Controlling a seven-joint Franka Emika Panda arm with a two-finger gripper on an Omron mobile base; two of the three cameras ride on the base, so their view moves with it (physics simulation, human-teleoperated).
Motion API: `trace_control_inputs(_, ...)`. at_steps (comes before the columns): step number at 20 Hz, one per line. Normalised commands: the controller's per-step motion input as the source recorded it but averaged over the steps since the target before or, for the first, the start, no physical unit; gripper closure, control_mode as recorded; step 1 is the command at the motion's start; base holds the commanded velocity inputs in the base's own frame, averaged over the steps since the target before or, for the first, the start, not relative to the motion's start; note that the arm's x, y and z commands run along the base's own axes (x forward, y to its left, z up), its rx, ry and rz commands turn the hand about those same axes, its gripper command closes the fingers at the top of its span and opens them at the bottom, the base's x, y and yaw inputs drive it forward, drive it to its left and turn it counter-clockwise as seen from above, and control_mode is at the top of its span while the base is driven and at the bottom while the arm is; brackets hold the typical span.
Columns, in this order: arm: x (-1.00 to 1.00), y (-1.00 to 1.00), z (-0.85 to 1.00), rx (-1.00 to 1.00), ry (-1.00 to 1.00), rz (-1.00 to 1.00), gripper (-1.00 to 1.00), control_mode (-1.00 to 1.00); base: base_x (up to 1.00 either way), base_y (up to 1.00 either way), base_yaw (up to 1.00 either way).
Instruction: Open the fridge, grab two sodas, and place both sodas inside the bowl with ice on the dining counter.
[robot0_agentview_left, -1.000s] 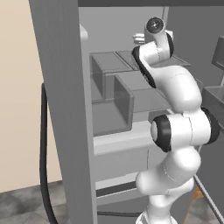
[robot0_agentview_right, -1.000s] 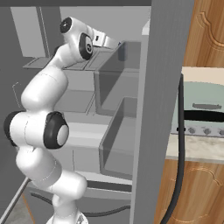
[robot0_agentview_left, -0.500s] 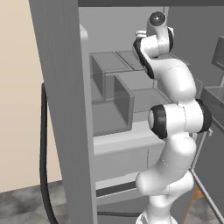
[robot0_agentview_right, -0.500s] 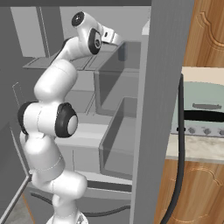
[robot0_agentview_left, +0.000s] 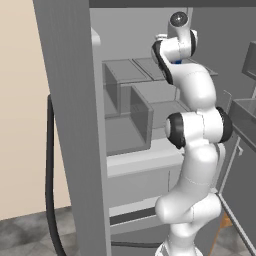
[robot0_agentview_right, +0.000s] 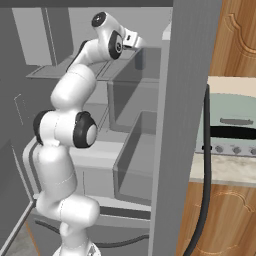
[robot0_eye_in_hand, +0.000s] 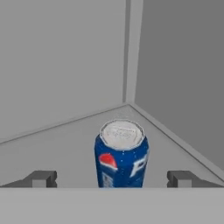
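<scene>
Claw (robot0_eye_in_hand: 112, 178) wide open astride upright blue can (robot0_eye_in_hand: 121, 154) in hand view; base views: fridge (robot0_agentview_left: 75, 125) interior.

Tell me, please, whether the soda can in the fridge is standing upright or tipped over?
Upright: the blue soda can stands on the shelf, silver top facing up.

The blue can (robot0_eye_in_hand: 121, 155) is cut off at the bottom in the hand view, so you can't see its base or where it meets the fridge shelf (robot0_eye_in_hand: 65, 144). Its lettering is cropped too. In both base views the arm's hand reaches into the fridge; the gripper is partly hidden by the arm in the left one and visible in the right one.
</scene>
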Motion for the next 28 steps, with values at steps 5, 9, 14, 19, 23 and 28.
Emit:
trace_control_inputs(5,0.27,-0.12,-0.04,0.0,0.01,0.0,-1.0,-1.0,0.0,0.0,0.0)
trace_control_inputs(9,0.18,-0.18,-0.03,0.01,0.01,0.0,-1.0,-1.0,0.0,0.0,0.0)
trace_control_inputs(14,0.19,-0.19,-0.1,0.01,0.01,0.0,-1.0,-1.0,0.0,0.0,0.0)
trace_control_inputs(19,0.11,-0.02,-0.43,0.0,0.04,0.0,-1.0,-1.0,0.0,0.0,0.0)
trace_control_inputs(23,0.0,0.0,-0.65,0.0,0.03,0.0,-1.0,-1.0,0.0,0.0,0.0)
trace_control_inputs(28,0.07,0.0,-0.24,0.0,0.02,0.0,1.0,-1.0,0.0,0.0,0.0)
